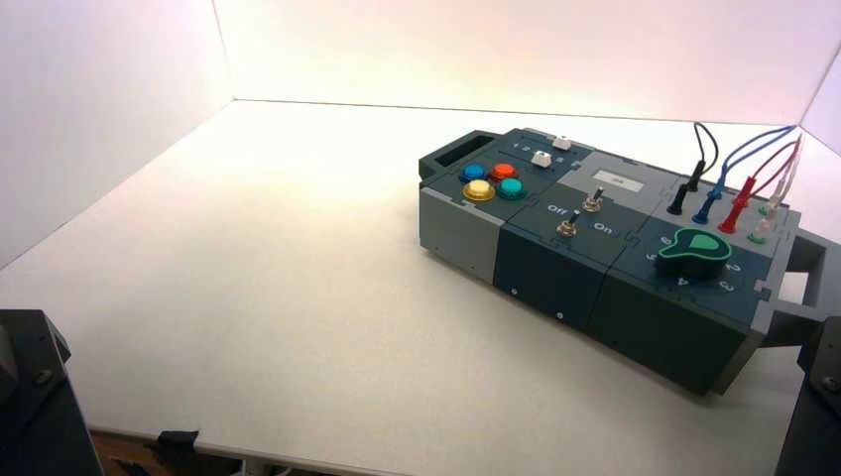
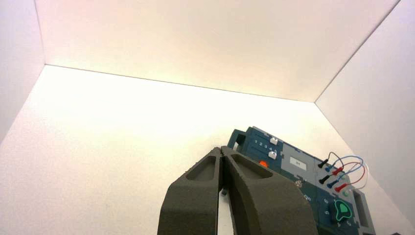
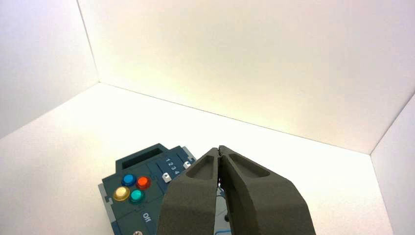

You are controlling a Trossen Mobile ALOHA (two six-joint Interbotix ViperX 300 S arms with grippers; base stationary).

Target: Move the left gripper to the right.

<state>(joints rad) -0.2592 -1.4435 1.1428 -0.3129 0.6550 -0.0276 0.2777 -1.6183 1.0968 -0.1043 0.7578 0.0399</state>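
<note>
My left gripper (image 2: 222, 151) is shut and empty, held above the white table to the left of the box. In the left wrist view the dark box (image 2: 293, 181) lies beyond the fingers and to one side. In the high view only a part of the left arm (image 1: 30, 397) shows at the bottom left corner, far from the box (image 1: 555, 268). My right gripper (image 3: 219, 149) is shut and empty above the box's near side, with its arm (image 1: 813, 397) parked at the bottom right corner.
The box stands turned at the table's right. It bears blue, red, yellow and green buttons (image 1: 491, 181), two white sliders (image 1: 540, 159), two toggle switches (image 1: 593, 200), a green knob (image 1: 694, 248) and coloured plugged wires (image 1: 734, 188). White walls enclose the table (image 1: 278, 278).
</note>
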